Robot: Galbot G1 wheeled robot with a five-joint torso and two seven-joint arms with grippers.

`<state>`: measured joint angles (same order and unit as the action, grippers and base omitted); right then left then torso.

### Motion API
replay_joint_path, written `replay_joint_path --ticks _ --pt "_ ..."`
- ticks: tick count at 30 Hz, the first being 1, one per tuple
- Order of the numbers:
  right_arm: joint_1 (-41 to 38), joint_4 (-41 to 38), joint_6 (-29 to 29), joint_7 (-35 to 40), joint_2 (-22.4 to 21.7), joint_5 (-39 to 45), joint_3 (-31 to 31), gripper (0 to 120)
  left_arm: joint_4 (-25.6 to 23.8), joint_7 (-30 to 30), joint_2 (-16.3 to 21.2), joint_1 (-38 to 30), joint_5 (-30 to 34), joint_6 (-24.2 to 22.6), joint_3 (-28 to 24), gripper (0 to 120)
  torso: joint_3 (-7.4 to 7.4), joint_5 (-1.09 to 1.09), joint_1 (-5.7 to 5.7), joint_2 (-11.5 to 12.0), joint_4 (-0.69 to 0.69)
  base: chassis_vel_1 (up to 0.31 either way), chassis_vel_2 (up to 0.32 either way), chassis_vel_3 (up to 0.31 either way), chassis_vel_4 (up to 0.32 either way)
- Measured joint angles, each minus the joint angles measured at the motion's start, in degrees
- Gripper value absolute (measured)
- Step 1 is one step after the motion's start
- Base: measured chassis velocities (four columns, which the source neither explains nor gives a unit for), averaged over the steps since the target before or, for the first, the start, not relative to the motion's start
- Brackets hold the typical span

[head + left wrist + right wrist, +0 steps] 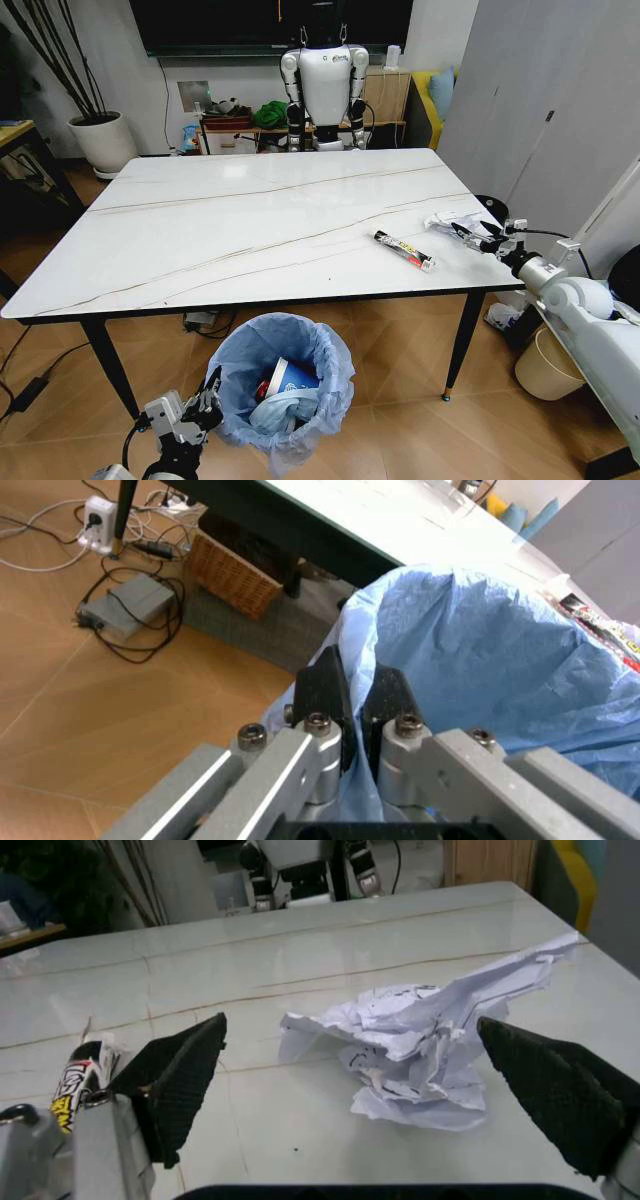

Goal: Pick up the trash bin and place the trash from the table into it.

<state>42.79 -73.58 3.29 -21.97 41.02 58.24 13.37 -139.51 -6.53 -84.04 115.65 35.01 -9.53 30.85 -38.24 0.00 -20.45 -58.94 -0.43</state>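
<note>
Left tool (350,705) pinches the trash bin (283,385) rim, left edge, cup already inside. Right tool (370,1095) spread around crumpled paper (430,1050) on surface (230,230); dark wrapper (404,250) remains.

You see a white marble table (230,230), dark wrapper (404,250) near its right edge, crumpled paper (452,221) beside it.

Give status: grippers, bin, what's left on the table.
Left gripper shut on the bin rim, below the table edge. Right gripper open around the crumpled paper. Long wrapper also on table. Nothing blocking.
</note>
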Motion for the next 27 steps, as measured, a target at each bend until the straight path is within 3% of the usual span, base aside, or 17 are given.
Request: replay_joint_path --ticks 9,22,27 --pt "-0.93 1.7 0.59 -0.02 0.11 -0.55 -0.63 81 0.32 -0.12 0.02 -0.41 0.26 -0.02 -0.01 0 0.0 0.0 0.0 -0.01 0.0 0.0 0.0 0.0 0.0" --pt "-0.85 2.64 0.69 -1.07 -0.1 -1.43 -1.13 38 0.4 -0.33 0.3 -0.71 0.92 -0.14 0.07 0 0.0 0.0 0.0 -0.01 0.0 0.0 0.0 0.0 0.0" --pt "-0.53 2.32 0.67 -1.31 -0.31 -2.0 -1.5 15 0.4 -0.35 0.37 -0.78 1.08 -0.15 0.11 0 0.0 0.0 0.0 -0.01 0.0 0.0 0.0 0.0 0.0"
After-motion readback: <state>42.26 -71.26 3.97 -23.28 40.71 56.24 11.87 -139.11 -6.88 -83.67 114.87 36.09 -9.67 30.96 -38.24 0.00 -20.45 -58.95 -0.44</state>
